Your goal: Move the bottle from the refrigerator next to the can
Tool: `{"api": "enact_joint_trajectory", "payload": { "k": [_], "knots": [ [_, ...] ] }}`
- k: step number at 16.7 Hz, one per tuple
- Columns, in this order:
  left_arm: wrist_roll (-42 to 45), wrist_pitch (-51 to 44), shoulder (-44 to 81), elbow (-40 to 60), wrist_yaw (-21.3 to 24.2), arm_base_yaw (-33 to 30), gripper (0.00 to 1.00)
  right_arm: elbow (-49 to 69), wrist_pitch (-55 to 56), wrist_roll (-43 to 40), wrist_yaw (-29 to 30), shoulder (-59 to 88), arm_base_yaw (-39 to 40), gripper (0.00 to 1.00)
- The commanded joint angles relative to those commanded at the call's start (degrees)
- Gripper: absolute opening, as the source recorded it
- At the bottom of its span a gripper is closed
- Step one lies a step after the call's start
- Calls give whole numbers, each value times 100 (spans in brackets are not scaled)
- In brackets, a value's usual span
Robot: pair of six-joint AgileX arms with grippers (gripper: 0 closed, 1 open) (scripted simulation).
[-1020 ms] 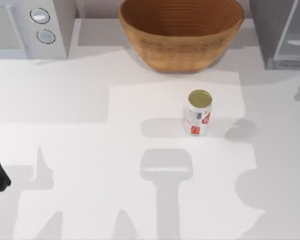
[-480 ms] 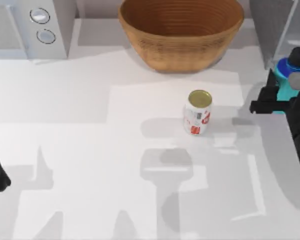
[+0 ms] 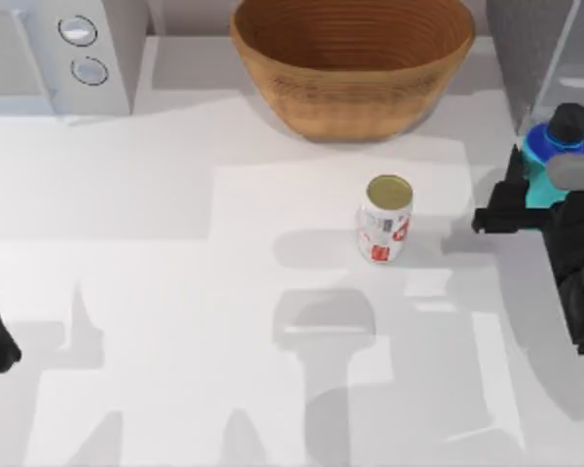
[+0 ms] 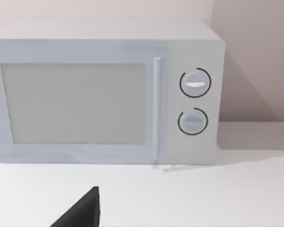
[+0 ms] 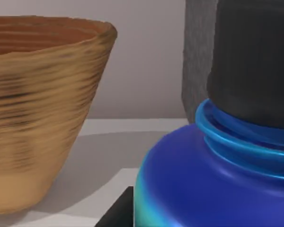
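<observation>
Right gripper (image 3: 530, 199) pinching the bottle (image 3: 555, 156), its lower body hidden, refrigerator (image 3: 545, 53) just behind, edge-cropped.

Simulated kitchen counter; microwave (image 3: 63, 53), fridge (image 3: 545, 58), wicker bowl (image 3: 352, 63), white tabletop (image 3: 175, 292)

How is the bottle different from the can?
The bottle is teal and blue with a black cap; the can is white and red with a gold top. The right hand holds the bottle near the fridge; the can stands free mid-table. Both are upright.
</observation>
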Motion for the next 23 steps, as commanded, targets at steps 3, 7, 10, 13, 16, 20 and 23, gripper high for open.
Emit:
{"api": "enact_joint_trajectory", "payload": {
  "k": [3,7,10,13,16,20,23],
  "knots": [
    [0,0,0,0,0,0,100,-16,13,-9,15,10,17,0],
    [0,0,0,0,0,0,100,-16,13,-9,15,10,17,15],
    [0,0,0,0,0,0,100,-16,13,-9,15,10,17,38],
    [0,0,0,0,0,0,100,-16,13,-9,15,10,17,60],
    [0,0,0,0,0,0,100,-16,13,-9,15,10,17,83],
    [0,0,0,0,0,0,100,-16,13,-9,15,10,17,100],
    [0,0,0,0,0,0,100,-16,13,-9,15,10,17,100]
  ]
}}
